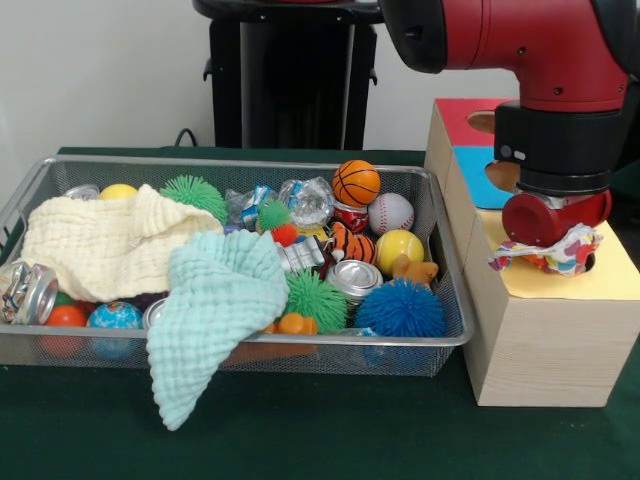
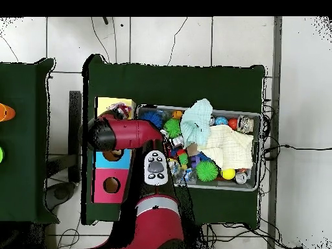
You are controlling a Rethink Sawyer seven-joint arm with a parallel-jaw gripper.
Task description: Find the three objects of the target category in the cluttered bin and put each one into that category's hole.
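A knotted fabric bundle [image 1: 555,252], patterned in white, red, yellow and blue, is seen at the right of the front view, lying on the yellow section of the wooden box [image 1: 545,340], over or just beside a dark hole at that section's far right. It is judged to be light, soft and easily squashed, with loose tails that could snag on the hole's rim; the firm knotted middle is judged the best place for a hold, not the trailing ends. The gripper [image 1: 556,222] is pressed right against the bundle's top, but its fingers are hidden behind the red housing and the cloth, so whether the bundle is clamped or released cannot be told.

The red and black arm [image 1: 530,50] is brought in from the upper right of the front view and turned straight down over the box. In the overhead view it is reached toward the upper left, above the box's coloured top. The cluttered bin [image 1: 30,185] fills the left and centre, heaped with cloths, spiky balls, cans and foil wads.
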